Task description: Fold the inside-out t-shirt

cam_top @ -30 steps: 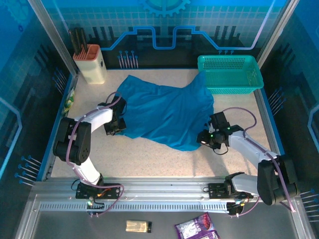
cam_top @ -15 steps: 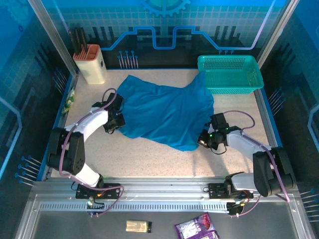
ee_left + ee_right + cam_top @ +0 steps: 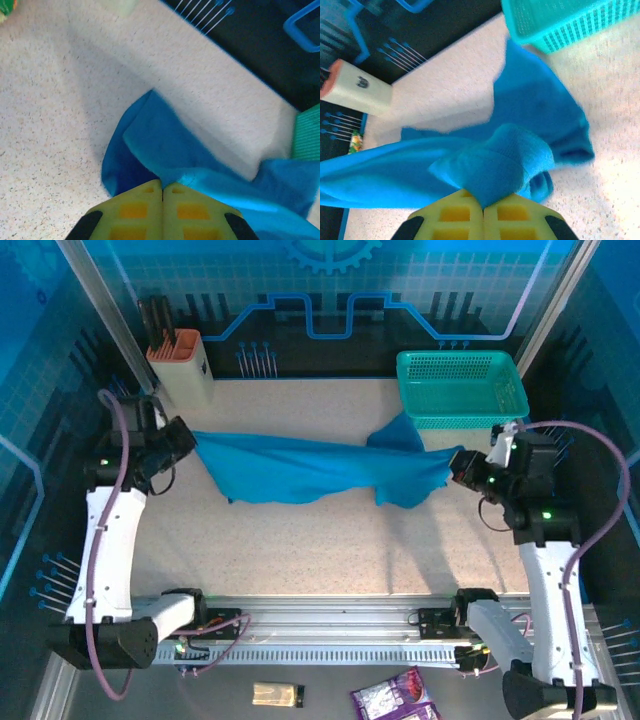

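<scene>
Left tool [image 3: 190, 445] is pinched shut on one end of the blue-teal t-shirt [image 3: 300, 470], out at the left side of the desk [image 3: 330, 550]. In its wrist cam the two yellow fingers [image 3: 137, 210] sit pressed together at the tool [image 3: 162, 187] with cloth [image 3: 200, 165] bunched right at the tips. Right tool [image 3: 455, 465] is doing the same on the other end, over at the right side. Its cam shows the tool [image 3: 483, 206] clamped on a thick wad of fabric [image 3: 520, 115], with what looks like a hem or sleeve edge curling over the fingers. So the shirt hangs between the two tools as a long band across the middle of the desk, sagging a bit in the centre and throwing a shadow on the speckled top. Can't tell if the lowest fold touches the surface or not. One flap of it reaches back toward the teal mesh basket [image 3: 460, 390] in the far right corner and sits right against its front wall, basket also in the right cam [image 3: 555, 20]. Far left corner has a cream holder [image 3: 183, 368] with an orange top and dark handles sticking out, well apart from the shirt.
</scene>
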Tool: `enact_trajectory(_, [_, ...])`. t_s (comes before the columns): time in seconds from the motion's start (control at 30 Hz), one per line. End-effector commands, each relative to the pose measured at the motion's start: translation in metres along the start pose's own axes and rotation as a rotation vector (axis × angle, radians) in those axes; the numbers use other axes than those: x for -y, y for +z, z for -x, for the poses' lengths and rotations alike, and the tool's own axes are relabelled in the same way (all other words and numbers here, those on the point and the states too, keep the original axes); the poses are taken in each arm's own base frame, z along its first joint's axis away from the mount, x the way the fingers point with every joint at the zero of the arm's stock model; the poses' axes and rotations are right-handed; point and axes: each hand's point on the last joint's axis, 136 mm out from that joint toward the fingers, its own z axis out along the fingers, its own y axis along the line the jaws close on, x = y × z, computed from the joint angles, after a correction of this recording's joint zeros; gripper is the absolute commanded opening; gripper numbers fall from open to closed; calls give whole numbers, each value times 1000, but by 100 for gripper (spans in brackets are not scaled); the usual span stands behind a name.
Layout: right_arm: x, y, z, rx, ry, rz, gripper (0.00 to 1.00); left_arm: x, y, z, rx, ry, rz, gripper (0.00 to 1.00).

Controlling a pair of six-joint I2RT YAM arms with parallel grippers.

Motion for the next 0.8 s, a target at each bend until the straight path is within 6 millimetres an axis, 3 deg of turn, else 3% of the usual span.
enact_trajectory(0.0, [0,-6,2,-41,-32,-24,0,0,4,-8,-101,11,-12,0])
enact_trajectory(0.07, [2,10,12,-44,-38,-29,0,-5,26,-11,-144,-5,-4,0])
enact_trajectory(0.17, [19,53,18,-98,-21,-68,0,-13,74,-25,-258,-38,-14,0])
enact_trajectory(0.27, [52,102,11,-196,9,-154,0,-29,121,-46,-354,-60,15,0])
enact_trajectory(0.37, [83,136,-11,-337,48,-254,17,-48,156,-66,-425,-76,58,0])
enact_trajectory(0.47, [96,141,-31,-393,52,-281,27,-57,171,-75,-444,-83,78,0])
enact_trajectory(0.77, [132,112,-114,-507,76,-375,39,-60,176,-72,-438,-72,97,0])
